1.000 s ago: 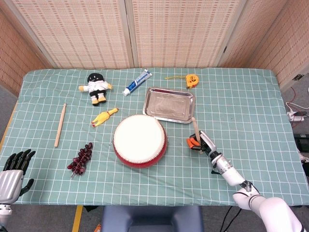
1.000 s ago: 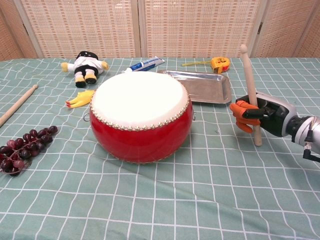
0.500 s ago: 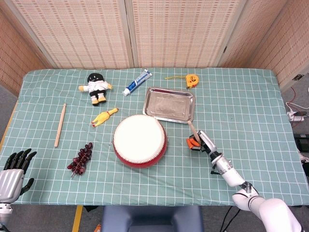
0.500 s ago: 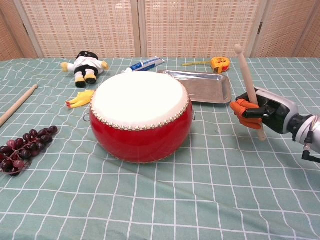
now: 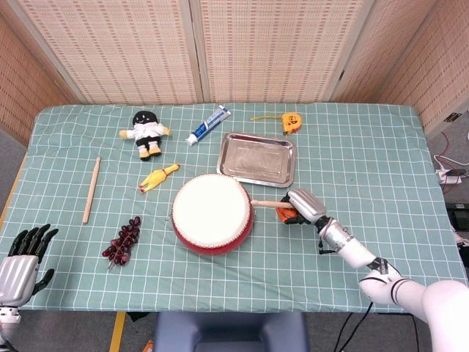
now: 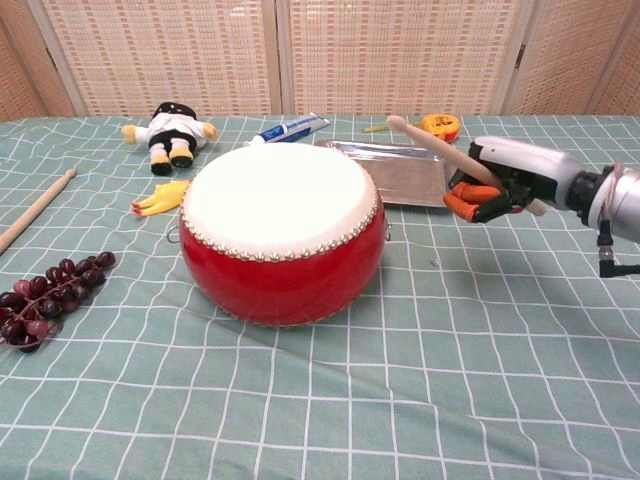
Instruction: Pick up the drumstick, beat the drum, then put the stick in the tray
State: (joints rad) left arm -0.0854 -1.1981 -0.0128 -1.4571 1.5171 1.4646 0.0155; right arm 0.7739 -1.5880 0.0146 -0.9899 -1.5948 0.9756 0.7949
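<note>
A red drum with a white skin stands mid-table. My right hand hovers just right of it and grips a wooden drumstick. The stick tilts leftward, its round tip in the air close to the drum's right rim and in front of the metal tray. The tray lies behind the drum with nothing in it. My left hand hangs off the table's near left corner, fingers spread, holding nothing.
A second drumstick lies at the left, with grapes nearer me. A doll, rubber chicken, toothpaste tube and tape measure lie along the back.
My right hand has turned, swinging the stick from nearly upright to a leftward tilt with its tip by the drum's right rim. The left hand barely moved.
</note>
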